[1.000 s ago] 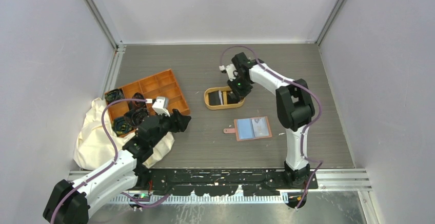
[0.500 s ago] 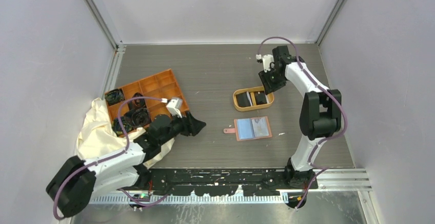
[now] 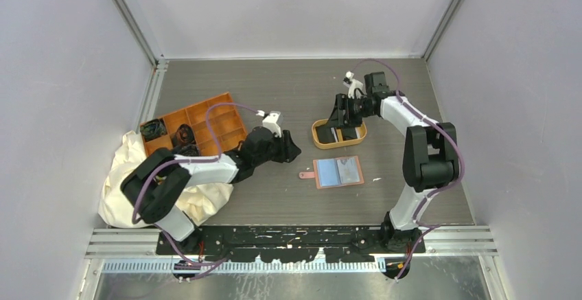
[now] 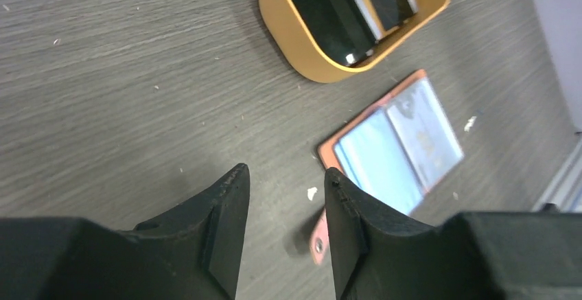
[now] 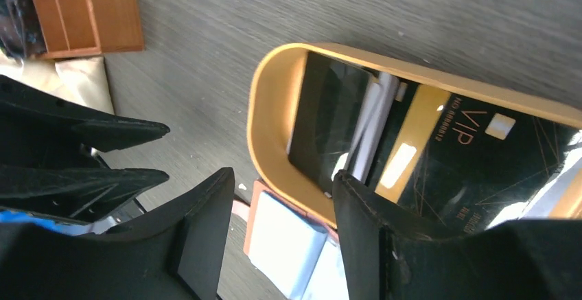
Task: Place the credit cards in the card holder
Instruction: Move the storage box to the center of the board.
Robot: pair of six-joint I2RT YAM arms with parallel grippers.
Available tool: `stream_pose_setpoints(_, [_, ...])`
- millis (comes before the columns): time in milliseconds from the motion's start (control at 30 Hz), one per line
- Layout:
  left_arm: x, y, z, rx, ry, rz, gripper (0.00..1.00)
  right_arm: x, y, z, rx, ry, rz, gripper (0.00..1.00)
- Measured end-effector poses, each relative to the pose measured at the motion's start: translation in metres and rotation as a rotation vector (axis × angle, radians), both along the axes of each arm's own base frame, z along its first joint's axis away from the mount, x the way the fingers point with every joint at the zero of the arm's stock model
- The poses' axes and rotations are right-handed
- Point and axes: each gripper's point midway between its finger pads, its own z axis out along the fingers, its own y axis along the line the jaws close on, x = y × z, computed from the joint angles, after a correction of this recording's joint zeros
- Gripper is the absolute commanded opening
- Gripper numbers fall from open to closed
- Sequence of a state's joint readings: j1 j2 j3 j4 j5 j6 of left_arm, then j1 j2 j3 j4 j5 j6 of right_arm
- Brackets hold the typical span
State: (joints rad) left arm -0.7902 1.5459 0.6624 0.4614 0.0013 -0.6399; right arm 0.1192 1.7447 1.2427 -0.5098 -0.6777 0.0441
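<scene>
The card holder (image 3: 338, 171) lies open on the table, bluish pockets up, with its snap tab (image 3: 307, 174) pointing left. It also shows in the left wrist view (image 4: 401, 142) and the right wrist view (image 5: 288, 238). Several black credit cards (image 3: 341, 132) lie in the oval tan tray (image 3: 317, 137); one reads VIP (image 5: 480, 156). My left gripper (image 3: 292, 150) is open and empty, just left of the card holder, with the snap tab below and beyond its fingers (image 4: 285, 173). My right gripper (image 3: 341, 110) is open and empty over the tray's left end (image 5: 283, 176).
An orange compartment tray (image 3: 199, 125) with black items stands at the left. A cream cloth bag (image 3: 127, 183) lies beside it, under the left arm. Grey walls close in the table at the back and sides.
The oval tray moved right with the right gripper, which then swung over the tray's left end. The left arm reached right, up to the card holder's tab.
</scene>
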Motion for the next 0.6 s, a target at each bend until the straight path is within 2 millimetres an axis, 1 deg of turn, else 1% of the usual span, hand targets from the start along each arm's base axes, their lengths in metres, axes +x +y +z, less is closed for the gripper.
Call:
stream_pose_setpoints(100, [0.011,-0.009,-0.018,0.051,0.022,-0.007,0.44,0.001,-0.005,-0.024,0.023,0.093,-0.052,0.61])
stream_pose_setpoints(200, [0.02,-0.013,-0.036,0.098,0.049,-0.009,0.43,0.004,-0.01,-0.04,0.022,0.136,-0.082,0.61])
stream_pose_setpoints(300, [0.028,-0.016,-0.049,0.125,0.077,-0.014,0.42,0.006,-0.013,-0.049,0.014,0.16,-0.1,0.61])
stream_pose_setpoints(400, [0.032,-0.018,-0.058,0.132,0.097,-0.02,0.42,0.008,-0.013,-0.052,0.012,0.169,-0.105,0.61])
stream_pose_setpoints(500, [0.036,-0.023,-0.057,0.124,0.099,-0.029,0.43,0.012,-0.012,-0.056,0.014,0.175,-0.105,0.6])
stream_pose_setpoints(600, [0.041,-0.028,-0.057,0.123,0.104,-0.038,0.42,0.012,-0.008,-0.06,0.033,0.195,-0.097,0.6])
